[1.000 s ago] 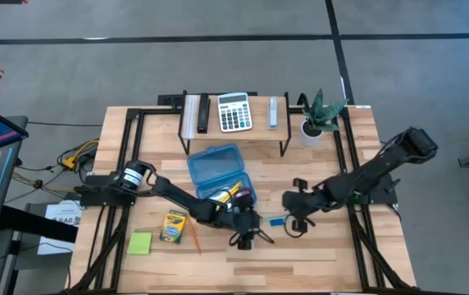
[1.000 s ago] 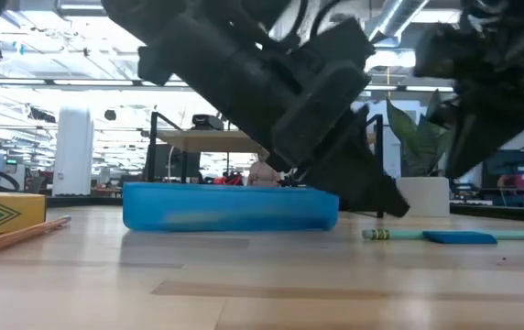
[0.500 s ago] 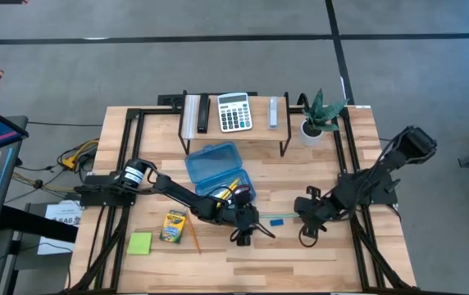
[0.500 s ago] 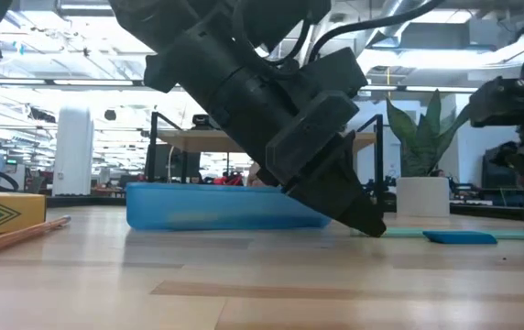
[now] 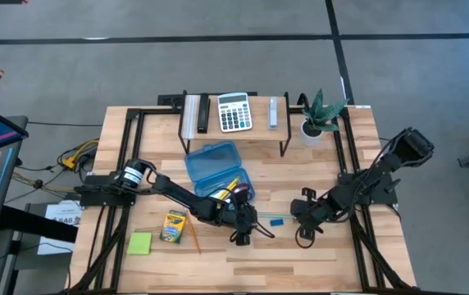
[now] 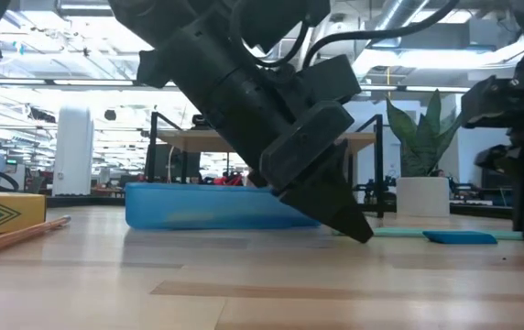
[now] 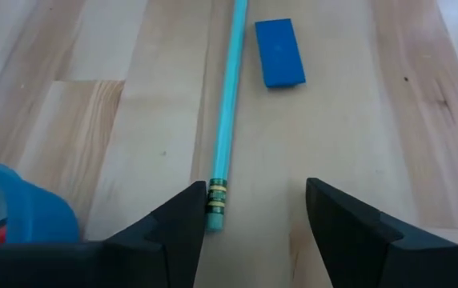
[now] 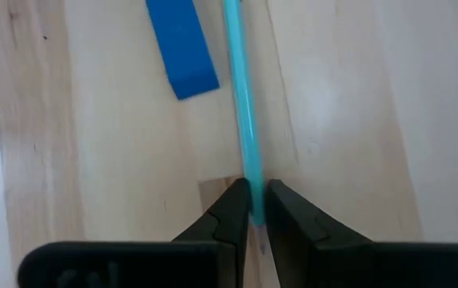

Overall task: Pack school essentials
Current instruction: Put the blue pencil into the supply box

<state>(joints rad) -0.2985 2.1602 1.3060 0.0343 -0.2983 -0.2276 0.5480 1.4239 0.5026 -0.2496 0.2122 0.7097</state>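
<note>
A teal pencil (image 7: 227,96) lies flat on the table with a small blue eraser (image 7: 279,52) beside it. My right gripper (image 8: 255,212) is down at the table, right of centre, shut on the pencil's pointed end. My left gripper (image 7: 253,208) stands open, slanting down over the pencil's ferrule end (image 7: 217,198), which lies right beside one finger. An open translucent blue case (image 5: 216,170) behind the left gripper holds a yellow pencil and a red-handled item. A crayon box (image 5: 174,225), an orange pencil (image 5: 193,236) and a lime sticky pad (image 5: 140,242) lie at the near left. My right gripper pinches the teal pencil's pointed end (image 8: 249,188) between its two fingers. The fingers slant steeply down from the table's right and lie along the pencil. The pencil rests flat on the table. My left gripper: I cannot tell whether its finger (image 7: 182,228) touches the ferrule end.
A wire shelf at the far edge carries a calculator (image 5: 234,112) and small items. A potted plant (image 5: 318,115) stands at the far right. Bare wood lies along the near edge, between and in front of the grippers.
My right gripper has come down from well above the table to the tabletop, at the teal pencil's pointed end. The pencil has slid a little to the left; the eraser has stayed where it lay.
</note>
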